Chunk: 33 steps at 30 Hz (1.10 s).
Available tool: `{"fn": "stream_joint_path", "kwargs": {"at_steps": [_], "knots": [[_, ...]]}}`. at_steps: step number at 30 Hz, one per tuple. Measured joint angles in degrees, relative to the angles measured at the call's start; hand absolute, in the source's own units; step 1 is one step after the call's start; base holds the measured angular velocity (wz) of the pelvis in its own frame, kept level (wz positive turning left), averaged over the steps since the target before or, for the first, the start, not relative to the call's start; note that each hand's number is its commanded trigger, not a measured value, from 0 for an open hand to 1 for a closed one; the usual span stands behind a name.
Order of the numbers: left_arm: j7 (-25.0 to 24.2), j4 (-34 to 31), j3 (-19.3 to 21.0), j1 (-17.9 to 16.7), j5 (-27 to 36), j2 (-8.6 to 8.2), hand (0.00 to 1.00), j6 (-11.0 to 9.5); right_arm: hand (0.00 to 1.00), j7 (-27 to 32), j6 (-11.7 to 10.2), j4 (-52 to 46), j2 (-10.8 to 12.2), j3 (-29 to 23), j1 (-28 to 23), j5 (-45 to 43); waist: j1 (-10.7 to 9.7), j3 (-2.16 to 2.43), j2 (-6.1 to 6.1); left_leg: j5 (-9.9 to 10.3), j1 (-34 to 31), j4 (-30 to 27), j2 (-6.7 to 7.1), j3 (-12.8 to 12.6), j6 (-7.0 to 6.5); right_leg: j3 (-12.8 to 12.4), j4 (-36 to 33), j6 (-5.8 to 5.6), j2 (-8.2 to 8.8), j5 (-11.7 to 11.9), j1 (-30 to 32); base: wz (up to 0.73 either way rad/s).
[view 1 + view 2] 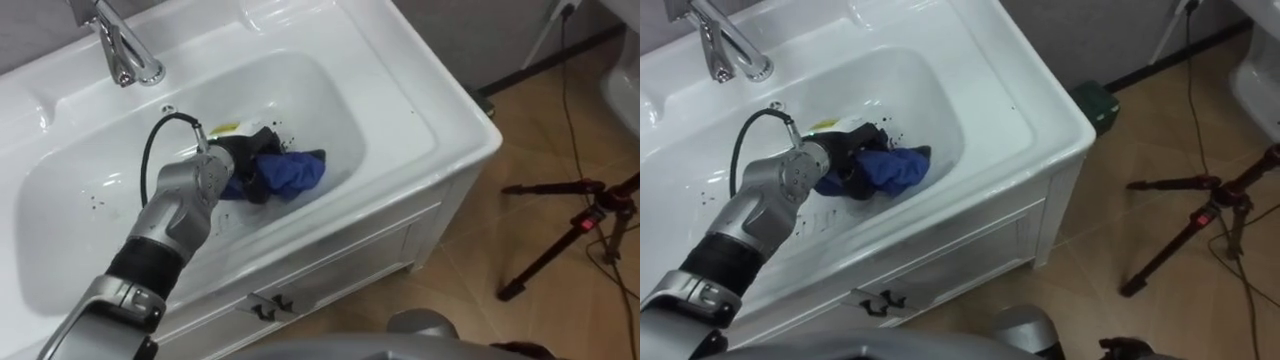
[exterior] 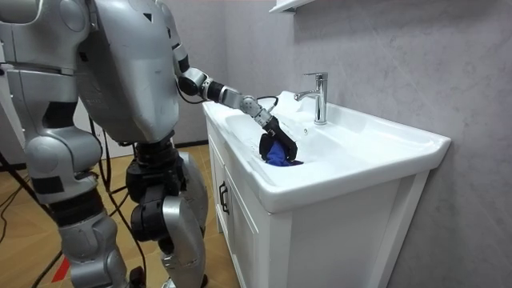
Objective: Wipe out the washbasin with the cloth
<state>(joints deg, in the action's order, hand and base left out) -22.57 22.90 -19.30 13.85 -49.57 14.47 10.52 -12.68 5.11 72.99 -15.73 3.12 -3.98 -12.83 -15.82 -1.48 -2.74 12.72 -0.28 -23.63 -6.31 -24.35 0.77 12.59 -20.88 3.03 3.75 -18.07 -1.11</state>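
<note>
The white basin [image 1: 400, 115] is set in a cabinet top, with a chrome tap [image 1: 125, 50] at its back rim. My left arm reaches in from the lower left. My left hand [image 1: 243, 160] is dark and sits on the basin floor near the middle, fingers curled round a bunched blue cloth [image 1: 298, 172]. The cloth spreads toward the basin's right wall. In the room view the left hand [image 2: 276, 134] presses the blue cloth [image 2: 278, 157] down inside the bowl, below the tap [image 2: 320, 96]. Small dark specks [image 1: 100, 200] dot the basin floor left of my arm.
A yellow patch [image 1: 226, 127] is on the top of my hand. The white cabinet [image 1: 330, 270] below has dark door handles [image 1: 265, 308]. A black tripod [image 1: 575, 225] stands on the wooden floor to the right, and a green box [image 1: 1095, 105] sits by the wall.
</note>
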Motion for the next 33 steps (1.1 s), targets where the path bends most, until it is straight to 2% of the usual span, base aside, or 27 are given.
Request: {"fn": "stream_joint_path", "kwargs": {"at_steps": [7,11,14,17,21,24,26,30,33], "knots": [[2.2,2.1,0.0,1.1,-0.4,-0.30,1.00,0.0,0.00,0.0,0.0,-0.1,0.0,-0.6,-0.5,-0.1,-1.0,-0.06,0.12,0.0,0.1,-0.1,-0.14,-0.5,0.01,-0.1,-0.1,0.07,-0.04,0.0,0.0,0.00],[3.3,2.8,0.0,1.4,-4.4,-0.24,1.00,-0.1,0.00,0.0,0.0,-0.6,0.0,-0.6,-0.4,0.0,-1.0,-0.21,0.38,0.0,1.0,0.0,-0.43,-1.5,0.01,-1.8,-0.2,0.25,-0.40,0.1,0.1,-0.27],[4.6,4.2,0.4,2.0,-7.7,0.00,1.00,-1.1,0.00,-0.3,0.1,-0.4,0.0,-0.8,-0.6,-1.8,-1.1,-0.31,0.77,0.0,1.1,0.0,-0.71,-2.2,0.03,-3.1,-0.7,0.41,-0.79,0.2,0.7,-0.18],[5.3,4.4,1.1,1.9,-10.2,0.02,1.00,-1.1,0.00,-0.6,0.7,-0.3,0.1,-1.0,-0.8,-3.3,-1.1,-0.30,1.14,0.2,1.0,0.2,-1.09,-3.3,0.31,-3.4,-1.1,0.63,-1.08,0.2,1.4,-0.08],[7.4,5.7,1.1,1.0,-10.8,-0.22,1.00,-1.2,0.00,-0.4,1.2,-0.3,0.1,-1.1,-0.9,-3.5,-0.3,-0.08,1.48,0.3,1.9,0.3,-1.07,-3.9,0.45,-4.8,-0.9,0.96,-1.65,0.4,1.1,-0.14],[8.3,6.6,1.1,0.5,-10.9,-0.35,1.00,-1.3,0.00,-0.4,1.2,-0.3,0.2,-2.2,-0.9,-3.7,-0.4,0.35,1.29,0.6,2.1,0.2,-1.34,-3.9,0.92,-4.7,-0.7,1.06,-1.94,0.5,0.7,-0.05],[8.5,6.7,1.1,0.0,-10.8,-0.30,1.00,-1.2,0.00,-0.4,1.2,-0.7,0.1,-2.7,-1.2,-3.7,-0.3,0.43,1.18,0.6,2.4,0.2,-1.43,-3.8,0.92,-4.6,-0.9,1.09,-1.95,0.5,0.5,0.00],[8.5,6.6,0.8,-1.8,-10.7,-0.28,1.00,-1.0,0.00,0.4,1.2,-1.9,-0.1,-2.8,-1.7,-3.3,-1.1,1.19,-0.02,0.6,2.5,-0.1,-1.89,-3.6,0.94,-4.2,-0.6,1.10,-1.96,0.5,0.0,0.05],[8.4,6.4,0.2,-2.6,-10.8,-0.18,1.00,-0.9,0.00,1.0,0.8,-2.0,-0.1,-3.4,-1.4,-3.5,-1.2,1.18,-0.81,0.6,2.8,-0.1,-1.82,-3.0,0.94,-3.8,-0.6,1.13,-1.96,0.5,-0.5,0.05]]}}
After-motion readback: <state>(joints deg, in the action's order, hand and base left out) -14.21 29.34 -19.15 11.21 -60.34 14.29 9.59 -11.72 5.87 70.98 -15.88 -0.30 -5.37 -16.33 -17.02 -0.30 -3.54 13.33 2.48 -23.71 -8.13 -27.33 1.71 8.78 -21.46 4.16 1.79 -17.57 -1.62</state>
